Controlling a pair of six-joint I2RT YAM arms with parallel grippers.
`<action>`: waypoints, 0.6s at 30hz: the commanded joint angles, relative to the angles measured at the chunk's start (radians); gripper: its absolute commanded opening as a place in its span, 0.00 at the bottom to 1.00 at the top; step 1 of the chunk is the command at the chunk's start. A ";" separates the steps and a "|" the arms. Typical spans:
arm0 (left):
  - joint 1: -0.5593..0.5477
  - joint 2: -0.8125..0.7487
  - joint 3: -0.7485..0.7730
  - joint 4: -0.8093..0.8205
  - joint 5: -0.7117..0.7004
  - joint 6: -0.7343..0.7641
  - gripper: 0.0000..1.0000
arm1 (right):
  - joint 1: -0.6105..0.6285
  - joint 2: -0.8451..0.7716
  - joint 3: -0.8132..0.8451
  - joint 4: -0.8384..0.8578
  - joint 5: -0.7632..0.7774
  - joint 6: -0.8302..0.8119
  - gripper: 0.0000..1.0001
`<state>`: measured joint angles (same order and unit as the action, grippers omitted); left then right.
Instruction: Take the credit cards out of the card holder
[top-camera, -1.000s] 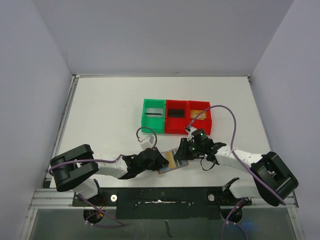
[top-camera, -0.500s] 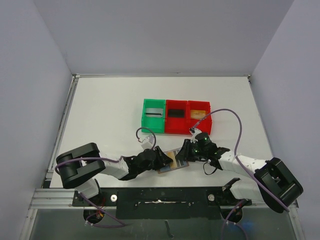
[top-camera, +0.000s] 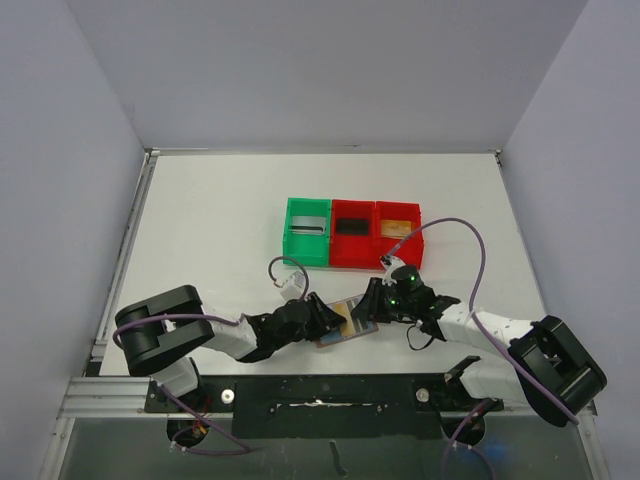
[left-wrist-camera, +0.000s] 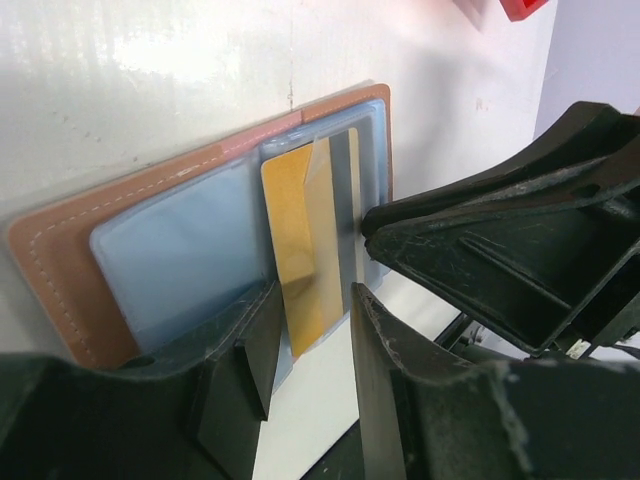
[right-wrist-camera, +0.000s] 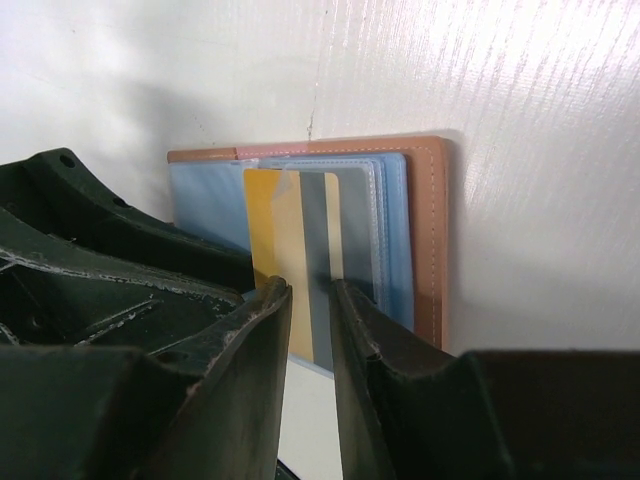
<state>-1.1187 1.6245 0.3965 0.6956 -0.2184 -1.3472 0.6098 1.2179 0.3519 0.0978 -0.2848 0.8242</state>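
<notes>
A white desk (top-camera: 200, 220) carries two arms that meet by the middle of its near edge. Between them the tan card holder (top-camera: 347, 324) lies open and flat. The left gripper (top-camera: 325, 315) is half-open, astride the gold card (left-wrist-camera: 300, 250). The right gripper (top-camera: 367, 305) is narrow, and I cannot tell whether it holds anything. The credit cards (right-wrist-camera: 318, 260) look light, stiff and slippery, so pinch a protruding end.
</notes>
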 joint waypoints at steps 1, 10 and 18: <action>-0.014 -0.015 -0.043 -0.026 -0.053 -0.083 0.35 | 0.013 0.011 -0.044 -0.042 0.006 0.013 0.25; -0.033 0.019 -0.048 -0.052 -0.084 -0.129 0.35 | 0.014 0.001 -0.074 -0.013 -0.010 0.036 0.24; -0.038 0.057 -0.094 0.109 -0.081 -0.159 0.33 | 0.016 -0.006 -0.114 0.035 -0.042 0.059 0.22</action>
<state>-1.1465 1.6371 0.3511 0.7650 -0.2920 -1.4979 0.6102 1.2098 0.2867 0.2039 -0.3080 0.8814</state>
